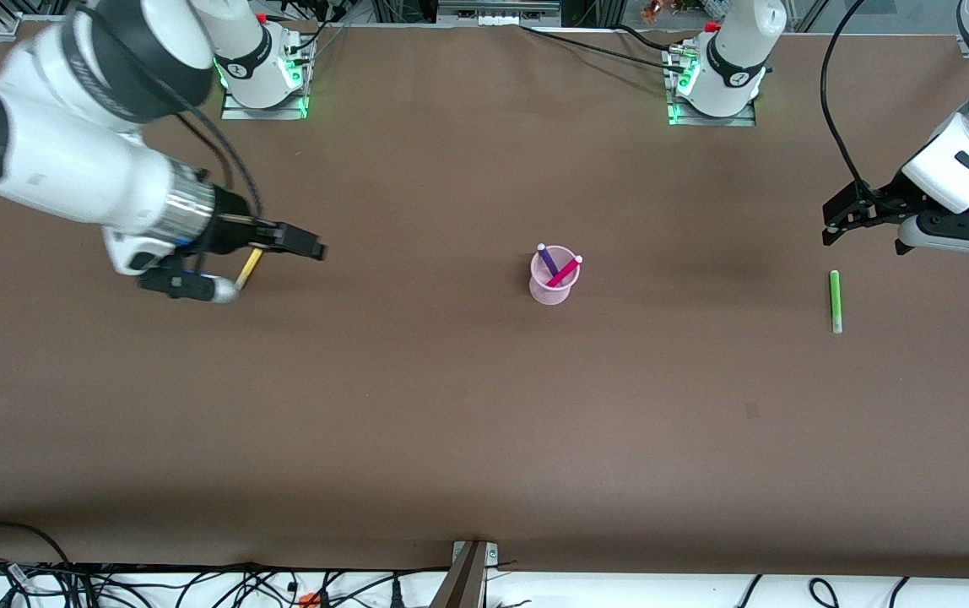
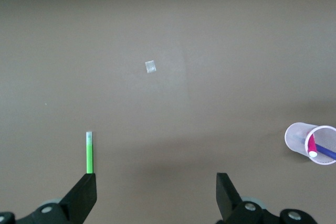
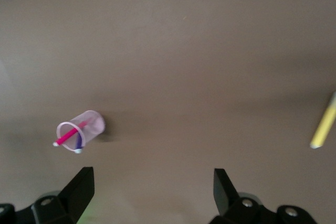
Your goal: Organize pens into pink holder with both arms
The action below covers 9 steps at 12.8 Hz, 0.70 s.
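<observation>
**Desk:** What's nearest the front camera?

**Me:** The green pen. It lies flat on the table, well apart from the pink holder, toward the left arm's end. I'd say it has not been picked up yet.

**Desk:** And the holder itself?

**Me:** It stands upright mid-table. A purple pen and a pink pen stand in it, crossed and leaning on the rim, pale ends up. That's half the set in, by my count.

**Desk:** The yellow one?

**Me:** The yellow pen is well apart from the holder, toward the right arm's end, and seems to lie on the table. One end is hidden under my right wrist.

**Desk:** So the right gripper has it?

**Me:** No. The right gripper is spread wide and empty. In its wrist view the yellow pen sits off to one side, not between the fingers. It hangs over bare table between that pen and the holder.

**Desk:** Left gripper?

**Me:** The left gripper is also wide apart, holding nothing. It's over the table just beside the green pen, which shows by one fingertip. I judge it's lining up a grasp.
</observation>
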### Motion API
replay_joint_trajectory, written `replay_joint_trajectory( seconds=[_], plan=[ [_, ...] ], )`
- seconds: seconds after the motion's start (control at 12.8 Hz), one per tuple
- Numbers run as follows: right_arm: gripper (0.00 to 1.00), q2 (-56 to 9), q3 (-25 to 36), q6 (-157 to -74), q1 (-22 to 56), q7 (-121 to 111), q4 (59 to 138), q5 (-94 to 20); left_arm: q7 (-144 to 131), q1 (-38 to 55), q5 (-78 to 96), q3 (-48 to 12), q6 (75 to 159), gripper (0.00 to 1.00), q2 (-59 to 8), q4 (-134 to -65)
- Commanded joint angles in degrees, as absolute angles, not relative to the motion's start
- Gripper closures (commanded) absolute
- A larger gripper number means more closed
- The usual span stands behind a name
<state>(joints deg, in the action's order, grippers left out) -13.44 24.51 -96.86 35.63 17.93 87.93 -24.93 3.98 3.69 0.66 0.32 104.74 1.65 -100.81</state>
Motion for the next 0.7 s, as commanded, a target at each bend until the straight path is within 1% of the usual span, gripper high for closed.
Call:
replay_joint_trajectory(
  seconds=[0.0,0.16,0.23,0.39,0.63],
  plan=[
    [0.00,-8.45,17.61,-93.70,26.05,11.61,89.30,-17.87,3.16,4.22,1.23,-1.14,103.89,0.00,-1.05,-96.07],
    [0.00,-6.07,9.79,-92.99,18.40,10.47,89.30,-10.06,3.08,4.31,0.71,-3.85,103.80,0.00,-0.88,-95.45],
    [0.00,-5.02,8.10,-92.99,16.63,9.33,89.30,-6.54,2.90,4.31,0.36,-4.91,102.49,0.00,-0.97,-94.67],
    [0.00,-3.52,7.65,-92.38,15.13,8.70,89.56,-5.19,1.85,3.26,0.79,-4.49,101.08,0.00,-1.05,-93.96],
    [0.00,-1.06,0.11,-90.02,6.79,8.52,89.74,-4.58,1.58,2.81,1.14,-4.31,100.64,0.00,-1.49,-93.61]
  ],
)
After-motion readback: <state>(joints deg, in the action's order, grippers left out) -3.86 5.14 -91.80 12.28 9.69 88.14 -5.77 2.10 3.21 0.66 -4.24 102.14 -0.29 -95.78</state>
